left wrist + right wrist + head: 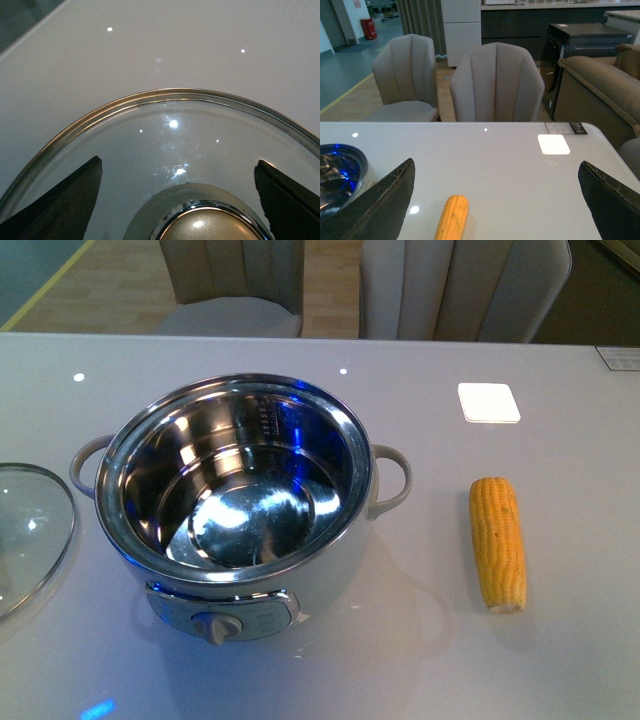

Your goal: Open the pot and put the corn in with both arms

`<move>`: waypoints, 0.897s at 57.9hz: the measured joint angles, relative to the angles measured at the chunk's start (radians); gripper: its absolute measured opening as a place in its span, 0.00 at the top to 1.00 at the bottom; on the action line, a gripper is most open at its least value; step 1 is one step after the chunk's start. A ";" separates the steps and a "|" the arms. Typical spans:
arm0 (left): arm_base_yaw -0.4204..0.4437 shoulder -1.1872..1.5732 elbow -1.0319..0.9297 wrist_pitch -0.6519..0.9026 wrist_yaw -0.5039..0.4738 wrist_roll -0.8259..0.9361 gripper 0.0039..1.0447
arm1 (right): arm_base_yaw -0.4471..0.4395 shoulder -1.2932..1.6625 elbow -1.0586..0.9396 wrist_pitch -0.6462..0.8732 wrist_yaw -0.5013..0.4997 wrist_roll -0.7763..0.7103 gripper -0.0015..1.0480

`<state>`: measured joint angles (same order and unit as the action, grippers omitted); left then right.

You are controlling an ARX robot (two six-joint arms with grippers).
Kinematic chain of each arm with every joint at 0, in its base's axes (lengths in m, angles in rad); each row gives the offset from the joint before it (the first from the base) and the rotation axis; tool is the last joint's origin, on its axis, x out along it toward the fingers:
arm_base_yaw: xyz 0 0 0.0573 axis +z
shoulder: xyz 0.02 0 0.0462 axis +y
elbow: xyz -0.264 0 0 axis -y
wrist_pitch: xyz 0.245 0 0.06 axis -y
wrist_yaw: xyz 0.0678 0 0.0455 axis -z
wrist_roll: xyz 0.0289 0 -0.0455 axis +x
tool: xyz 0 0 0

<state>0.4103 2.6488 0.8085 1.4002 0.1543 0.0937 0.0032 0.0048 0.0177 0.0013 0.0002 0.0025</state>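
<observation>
No words or numbers can be read anywhere. The pot (300,440) has tiny marks inside and on its front panel (222,618), but they are too small. A label (565,128) on the table (560,640) is blurry.

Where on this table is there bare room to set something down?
Bare: the strip between the pot and the corn; the stretch behind the pot toward the chairs; the patch left of the white square. Crowded: the left side, where the glass lid lies close beside the pot.
</observation>
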 joint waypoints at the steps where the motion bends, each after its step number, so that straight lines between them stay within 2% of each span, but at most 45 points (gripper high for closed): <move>1: -0.001 0.000 -0.002 0.000 0.000 0.000 0.09 | 0.000 0.000 0.000 0.000 0.000 0.000 0.08; 4: -0.006 -0.005 -0.012 -0.001 0.001 -0.005 0.06 | 0.000 0.000 0.000 0.000 0.000 0.000 0.08; 11: -0.018 -0.063 -0.069 -0.009 0.002 -0.011 0.07 | 0.000 0.000 0.000 0.000 0.000 0.000 0.08; 25: -0.024 -0.404 -0.187 -0.093 0.003 -0.071 0.07 | 0.000 0.000 0.000 0.000 0.000 0.000 0.08; 43: -0.020 -1.013 -0.382 -0.383 0.173 -0.105 0.07 | 0.000 0.000 0.000 0.000 0.000 0.000 0.08; 48: -0.001 -1.197 -0.418 -0.486 0.193 -0.124 0.07 | 0.000 0.000 0.000 0.000 0.000 0.000 0.08; 52: 0.002 -1.363 -0.467 -0.534 0.228 -0.116 0.16 | 0.000 0.000 0.000 0.000 0.000 0.000 0.08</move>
<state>0.4118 1.2854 0.3412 0.8661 0.3824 -0.0223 0.0032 0.0048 0.0177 0.0013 0.0006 0.0025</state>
